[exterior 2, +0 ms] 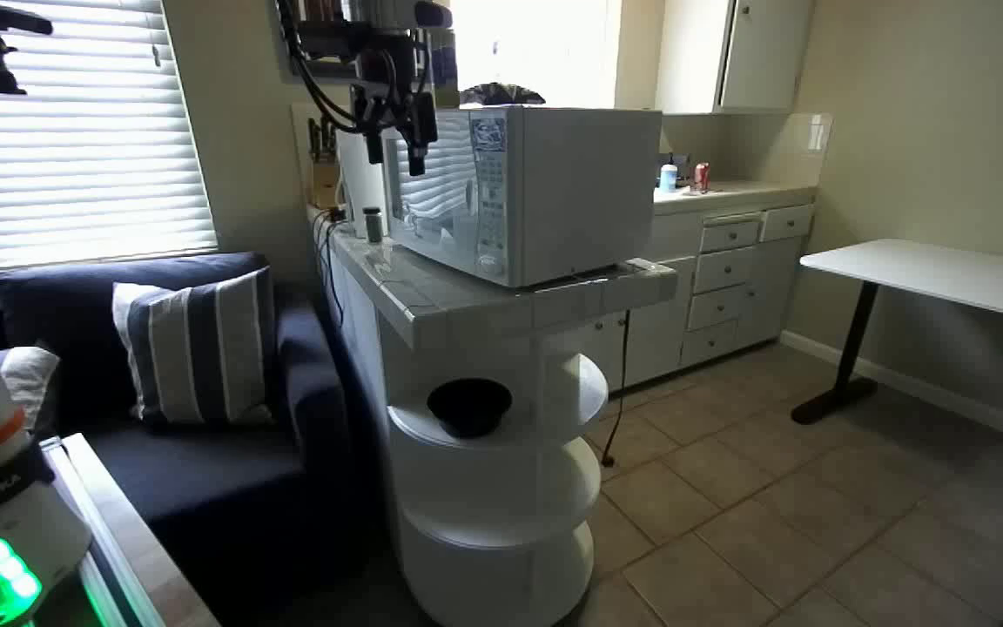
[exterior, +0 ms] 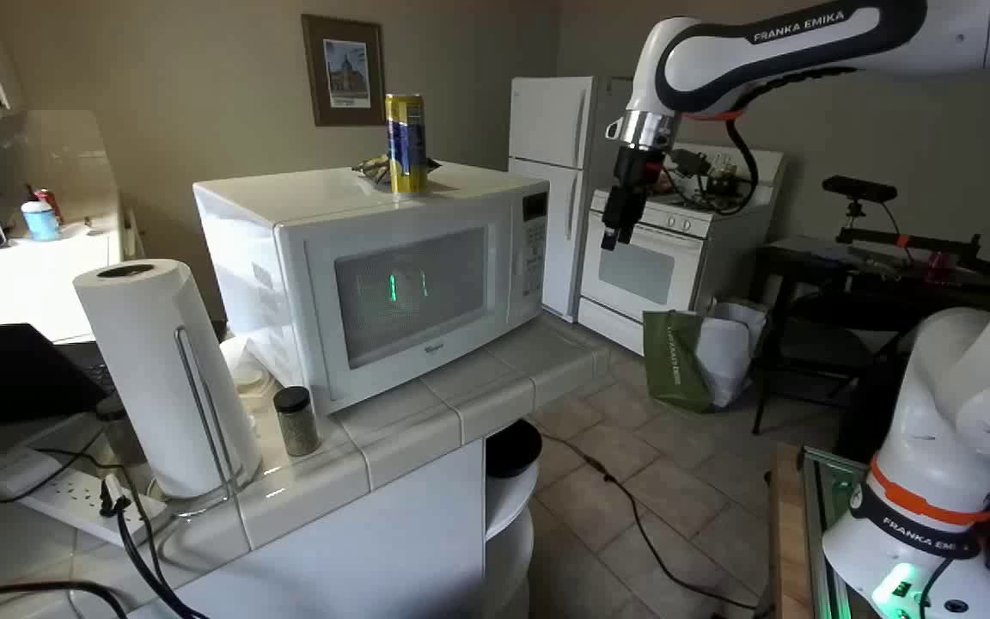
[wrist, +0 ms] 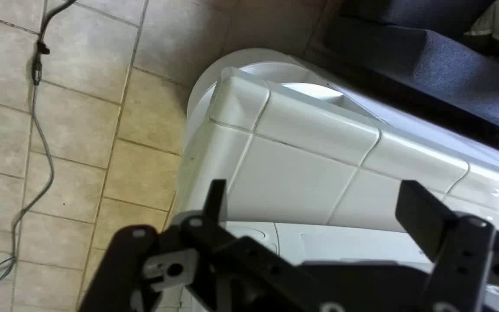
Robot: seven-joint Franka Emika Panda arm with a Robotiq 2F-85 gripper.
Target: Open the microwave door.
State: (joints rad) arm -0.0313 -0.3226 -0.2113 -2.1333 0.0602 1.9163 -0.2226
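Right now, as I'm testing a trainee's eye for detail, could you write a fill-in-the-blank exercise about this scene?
The microwave door is ____ (open or closed).
The yellow-and-blue can stands ____ (on or beside) the microwave.
The gripper has its jaws ____ (apart or together).
The bowl on the shelf is ____ (black or white).
Missing words: closed; on; apart; black.

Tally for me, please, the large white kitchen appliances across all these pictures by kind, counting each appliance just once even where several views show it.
Microwave: 1
Fridge: 1
Stove: 1
Total: 3
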